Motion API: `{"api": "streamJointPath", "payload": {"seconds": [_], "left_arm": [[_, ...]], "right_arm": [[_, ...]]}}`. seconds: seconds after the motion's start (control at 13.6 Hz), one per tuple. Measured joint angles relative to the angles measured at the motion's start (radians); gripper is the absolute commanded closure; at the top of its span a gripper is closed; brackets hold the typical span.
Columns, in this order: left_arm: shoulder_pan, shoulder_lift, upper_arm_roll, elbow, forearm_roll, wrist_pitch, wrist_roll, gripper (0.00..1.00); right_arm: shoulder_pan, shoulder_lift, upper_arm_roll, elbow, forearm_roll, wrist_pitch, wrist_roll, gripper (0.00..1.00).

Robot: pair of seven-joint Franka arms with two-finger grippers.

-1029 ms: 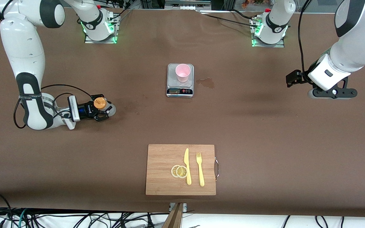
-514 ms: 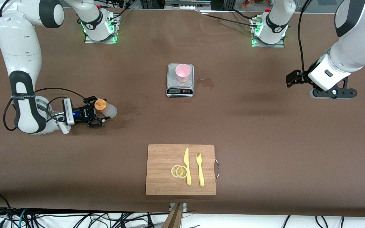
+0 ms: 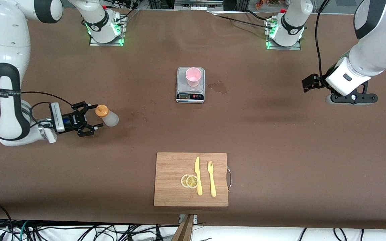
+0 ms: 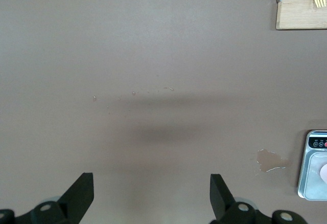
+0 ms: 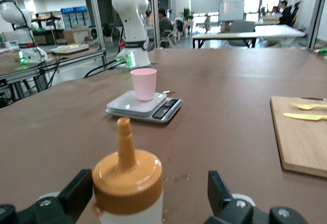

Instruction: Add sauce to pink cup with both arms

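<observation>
The sauce stands upright on the table, well apart from the grey scale toward the right arm's end and nearer to the front camera than the scale. The right claw lies low and level just beside the bottle, fingers spread wide and holding nothing; in the front view the fingertips reach only to the orange cap's edge, with the bottle body clear of them. From the right wrist view the sauce takes up only the left part of the gap between the two black fingers without either one pressing on it. The pink cup stands upright on the scale's platform, and a wet stain marks the table just beside the scale toward the left arm's end. The left claw waits in the air well apart from the scale, over bare table toward the left arm's end, its fingers wide apart and empty. Nearer to the front camera than the scale lies a wooden cutting board carrying two lemon slices, a yellow knife and a yellow fork.
</observation>
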Motion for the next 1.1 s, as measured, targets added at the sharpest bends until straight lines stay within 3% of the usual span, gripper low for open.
{"api": "streamJointPath", "payload": {"seconds": [0.51, 0.73, 1.1], "left_arm": [[0.0, 0.0, 0.0, 0.0, 0.0, 0.0, 0.0, 0.0], [0.0, 0.0, 0.0, 0.0, 0.0, 0.0, 0.0, 0.0], [0.001, 0.0, 0.0, 0.0, 0.0, 0.0, 0.0, 0.0]], "right_arm": [[-0.002, -0.14, -0.034, 0.001, -0.252, 0.076, 0.156, 0.0], [0.0, -0.267, -0.024, 0.0, -0.404, 0.147, 0.384, 0.0], [0.056, -0.463, 0.047, -0.002, -0.675, 0.183, 0.835, 0.0]]}}
